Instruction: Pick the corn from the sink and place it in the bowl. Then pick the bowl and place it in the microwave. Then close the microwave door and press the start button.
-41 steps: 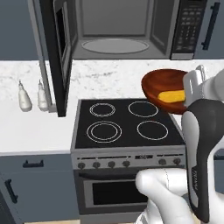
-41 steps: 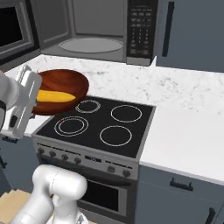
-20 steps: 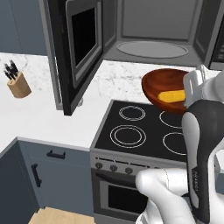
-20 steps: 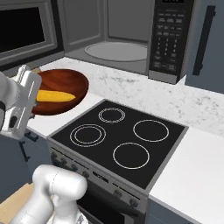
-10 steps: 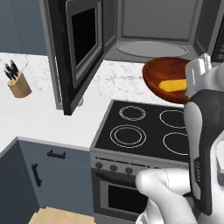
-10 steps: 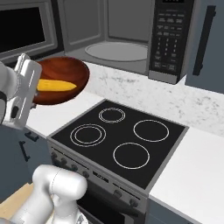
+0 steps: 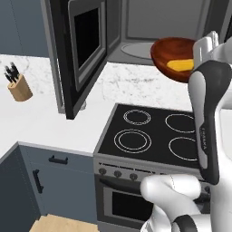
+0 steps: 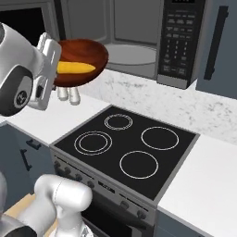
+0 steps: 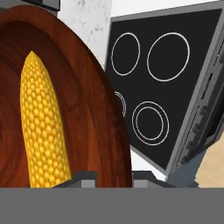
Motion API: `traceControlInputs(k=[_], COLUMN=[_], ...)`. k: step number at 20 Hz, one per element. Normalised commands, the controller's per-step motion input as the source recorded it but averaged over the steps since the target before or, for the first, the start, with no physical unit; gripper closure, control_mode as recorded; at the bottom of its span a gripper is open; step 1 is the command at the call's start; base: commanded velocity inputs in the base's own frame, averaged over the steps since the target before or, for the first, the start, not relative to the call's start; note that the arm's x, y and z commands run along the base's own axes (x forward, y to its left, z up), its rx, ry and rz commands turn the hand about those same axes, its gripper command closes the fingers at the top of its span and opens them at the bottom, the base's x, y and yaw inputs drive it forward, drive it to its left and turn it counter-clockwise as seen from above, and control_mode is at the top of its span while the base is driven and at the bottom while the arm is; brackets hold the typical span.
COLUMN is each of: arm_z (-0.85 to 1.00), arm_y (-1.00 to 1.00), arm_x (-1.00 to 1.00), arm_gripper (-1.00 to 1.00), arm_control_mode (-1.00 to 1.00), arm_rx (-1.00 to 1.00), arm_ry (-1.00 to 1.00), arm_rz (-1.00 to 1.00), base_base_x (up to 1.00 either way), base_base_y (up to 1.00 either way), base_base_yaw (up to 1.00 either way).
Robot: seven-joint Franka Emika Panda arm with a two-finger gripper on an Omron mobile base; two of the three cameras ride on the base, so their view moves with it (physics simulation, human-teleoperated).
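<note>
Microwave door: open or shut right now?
Open. The microwave door is swung wide toward the camera, the grey cavity and turntable exposed, and the bowl held in front of the opening.

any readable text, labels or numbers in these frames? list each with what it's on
None can be read.
Microwave keypad: rows of small light marks, too blurred to read.
Arm link: a small dark mark along it, too small to read.
Arm joint: a round emblem, not legible.
Stove knobs, bowl, corn: no text.
</note>
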Motion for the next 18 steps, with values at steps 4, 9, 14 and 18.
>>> traceControlInputs(k=[4,9,14,18], arm_z=[0.13,0.11,0.1,0.02], arm_y=[-0.28,-0.21,-0.13,-0.18], arm_x=[0.85,0.89,0.89,0.82], arm_gripper=[1.0,1.0,1.0,1.0], arm_control_mode=[-1.0,-1.0,-1.0,-1.0], arm_rx=[0.0,0.0,0.0,0.0], arm_ry=[-0.01,-0.01,-0.05,-0.01], arm_rz=[-0.05,-0.07,-0.07,-0.02], base_base_x=[0.0,0.0,0.0,0.0], base_base_y=[0.0,0.0,0.0,0.0], base_base_yaw=[0.0,0.0,0.0,0.0])
